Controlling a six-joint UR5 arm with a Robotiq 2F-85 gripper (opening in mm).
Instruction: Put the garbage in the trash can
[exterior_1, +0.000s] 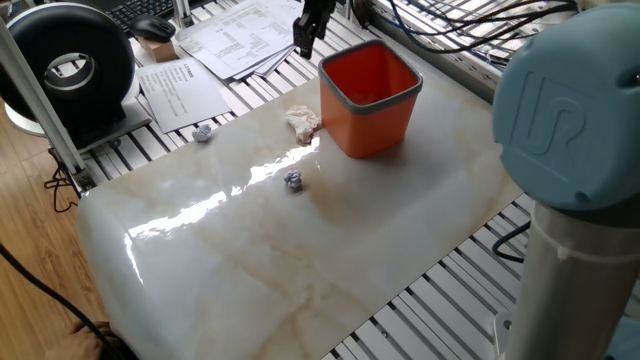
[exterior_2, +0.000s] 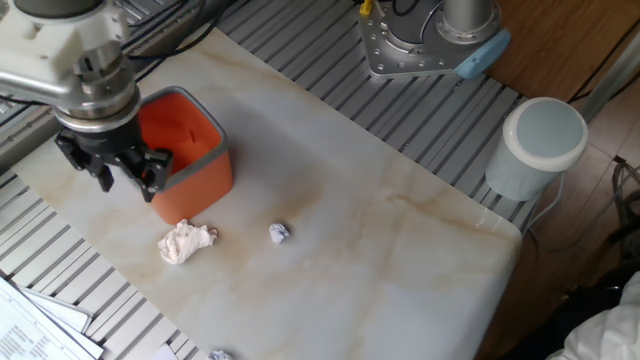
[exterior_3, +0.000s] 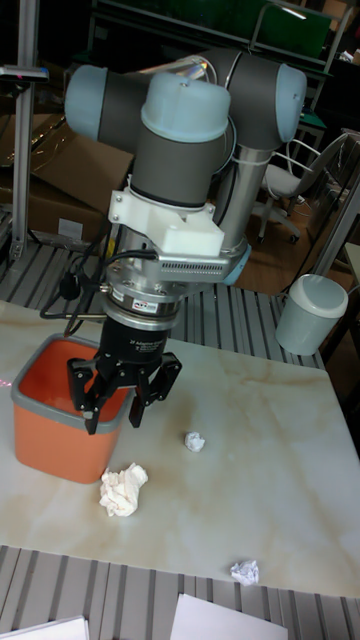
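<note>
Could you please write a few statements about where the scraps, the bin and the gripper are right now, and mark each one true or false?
1. The orange trash can is lying tipped on its side. False: it stands upright with its opening facing up.
2. The cream-white tissue wad lies on the marble slab beside the trash can. True.
3. The gripper is clamped on one of the paper balls. False: its fingers are spread and hold nothing.
4. Both small paper balls are outside the trash can: the near ball out on the slab, the far ball near its edge. True.
5. The inside of the trash can shows no scraps. True, as far as the views reach.
</note>
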